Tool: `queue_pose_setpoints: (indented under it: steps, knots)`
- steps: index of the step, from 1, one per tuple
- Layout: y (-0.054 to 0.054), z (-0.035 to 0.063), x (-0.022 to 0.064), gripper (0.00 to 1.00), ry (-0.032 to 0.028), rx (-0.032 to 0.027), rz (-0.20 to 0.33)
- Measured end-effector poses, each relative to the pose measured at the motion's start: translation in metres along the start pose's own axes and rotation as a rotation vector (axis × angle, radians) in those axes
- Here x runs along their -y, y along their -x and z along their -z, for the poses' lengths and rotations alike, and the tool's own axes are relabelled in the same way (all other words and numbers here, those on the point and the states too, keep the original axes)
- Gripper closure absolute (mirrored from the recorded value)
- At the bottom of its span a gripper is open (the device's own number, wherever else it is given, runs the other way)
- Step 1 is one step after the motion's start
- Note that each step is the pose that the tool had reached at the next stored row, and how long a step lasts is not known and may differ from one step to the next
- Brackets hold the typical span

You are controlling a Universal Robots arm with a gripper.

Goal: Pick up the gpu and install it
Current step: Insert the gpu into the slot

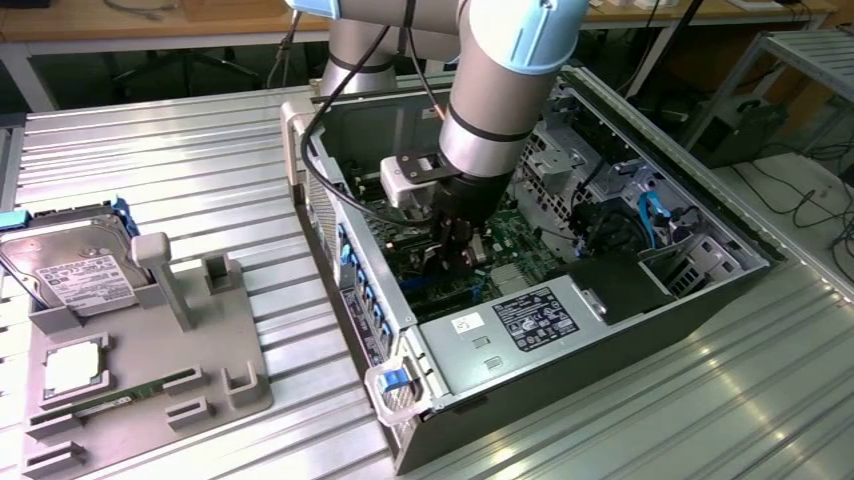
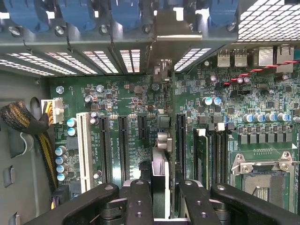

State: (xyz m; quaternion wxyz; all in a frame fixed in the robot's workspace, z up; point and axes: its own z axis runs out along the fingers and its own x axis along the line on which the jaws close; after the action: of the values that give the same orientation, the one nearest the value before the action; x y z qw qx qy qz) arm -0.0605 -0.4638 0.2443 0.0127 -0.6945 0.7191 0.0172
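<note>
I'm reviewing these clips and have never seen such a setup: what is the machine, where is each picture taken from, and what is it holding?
The machine is a single robot arm reaching into an open computer case that lies on a ribbed metal table. The exterior view comes from a camera off the arm. The wrist view rides on the arm and looks at the green motherboard. Its end effector grips the gpu, seen edge-on, upright over the board's slots. Beside the case, a grey tray carries a hard drive and a memory stick.
</note>
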Motion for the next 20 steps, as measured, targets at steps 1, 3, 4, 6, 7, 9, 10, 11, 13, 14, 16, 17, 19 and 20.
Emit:
queue_pose_setpoints:
  steps: [1, 3, 4, 6, 7, 9, 10, 11, 13, 14, 16, 17, 19, 20]
  knots:
    - [0.0000, 0.0000, -0.0001, 0.73, 0.0000, 0.0001, 0.000]
    - [0.0000, 0.0000, -0.0003, 0.73, 0.0000, 0.0001, 0.000]
    - [0.0000, 0.0000, -0.0005, 0.73, 0.0000, 0.0001, 0.000]
    - [0.0000, -0.0001, -0.0010, 0.73, 0.0000, 0.0001, 0.000]
    - [0.0000, -0.0001, -0.0010, 0.73, 0.0000, 0.0001, 0.000]
    - [0.0001, -0.0001, -0.0009, 0.73, 0.0000, -0.0001, 0.000]
    - [0.0002, -0.0001, -0.0009, 0.73, 0.0000, 0.0000, 0.000]
    - [0.0005, -0.0001, -0.0010, 0.73, 0.0000, 0.0000, 0.000]
    - [0.0013, -0.0001, -0.0010, 0.73, 0.0000, -0.0002, 0.000]
    - [0.0018, -0.0001, -0.0010, 0.73, 0.0000, -0.0003, 0.000]
    - [0.0026, -0.0002, -0.0010, 0.73, 0.0000, -0.0002, 0.000]
    - [0.0030, -0.0002, -0.0011, 0.73, 0.0000, -0.0002, 0.000]
    - [0.0036, -0.0003, -0.0011, 0.73, 0.0000, -0.0002, 0.000]
    - [0.0042, -0.0004, -0.0011, 0.73, 0.0000, -0.0003, 0.000]
